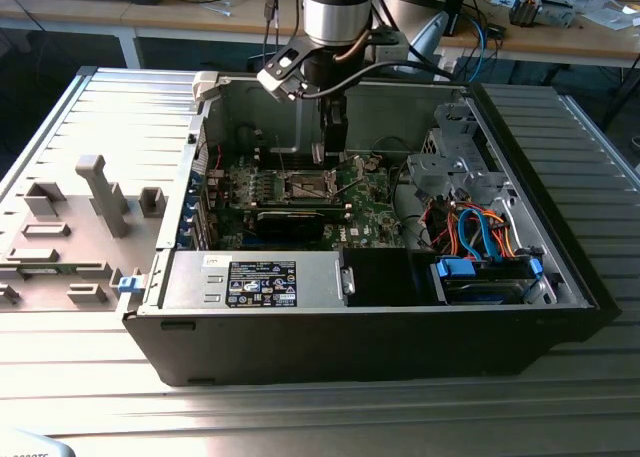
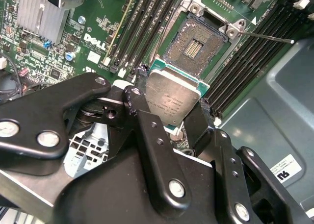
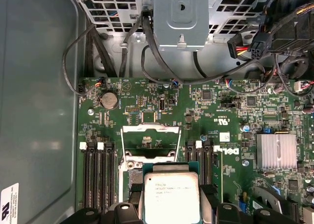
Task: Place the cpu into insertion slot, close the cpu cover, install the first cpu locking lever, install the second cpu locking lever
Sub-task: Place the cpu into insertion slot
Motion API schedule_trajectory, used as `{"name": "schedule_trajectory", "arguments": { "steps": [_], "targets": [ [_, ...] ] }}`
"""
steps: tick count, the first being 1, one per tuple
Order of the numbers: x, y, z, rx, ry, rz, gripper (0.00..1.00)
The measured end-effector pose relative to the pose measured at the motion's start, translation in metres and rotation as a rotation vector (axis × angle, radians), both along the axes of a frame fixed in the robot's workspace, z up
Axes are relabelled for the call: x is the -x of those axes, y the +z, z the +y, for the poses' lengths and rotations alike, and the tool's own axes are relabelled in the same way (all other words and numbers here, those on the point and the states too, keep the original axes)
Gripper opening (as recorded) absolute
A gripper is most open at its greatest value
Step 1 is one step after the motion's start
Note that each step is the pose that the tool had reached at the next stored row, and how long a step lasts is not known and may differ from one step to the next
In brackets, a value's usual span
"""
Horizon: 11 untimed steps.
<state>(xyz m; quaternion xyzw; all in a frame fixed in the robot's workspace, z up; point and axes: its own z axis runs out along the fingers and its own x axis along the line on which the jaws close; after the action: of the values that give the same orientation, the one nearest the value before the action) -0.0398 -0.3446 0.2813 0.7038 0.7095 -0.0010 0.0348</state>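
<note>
Grey panel (image 1: 80,217) lies at the exterior view's left. Right of it, open tower case (image 1: 560,277), gripper (image 1: 333,142) hanging over the green board (image 1: 375,212). Fingers (image 2: 140,99) clenched on the cpu (image 2: 174,94) by two opposite edges. Chip not seated; insertion slot (image 2: 194,45) bare just beyond it. In the first wrist view, cpu cover (image 3: 151,129) stands raised. Drive cage (image 1: 470,167) at far right.

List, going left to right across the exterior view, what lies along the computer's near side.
Grey panel with raised shapes → blue clip → labelled power-supply box → blue drive bay.
</note>
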Motion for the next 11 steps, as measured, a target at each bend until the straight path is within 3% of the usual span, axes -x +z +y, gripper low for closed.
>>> {"name": "schedule_trajectory", "arguments": {
  "steps": [11],
  "targets": [
    [0.0001,-0.0028,0.0000,-0.0001,0.000,0.0000,0.55]
  ]
}}
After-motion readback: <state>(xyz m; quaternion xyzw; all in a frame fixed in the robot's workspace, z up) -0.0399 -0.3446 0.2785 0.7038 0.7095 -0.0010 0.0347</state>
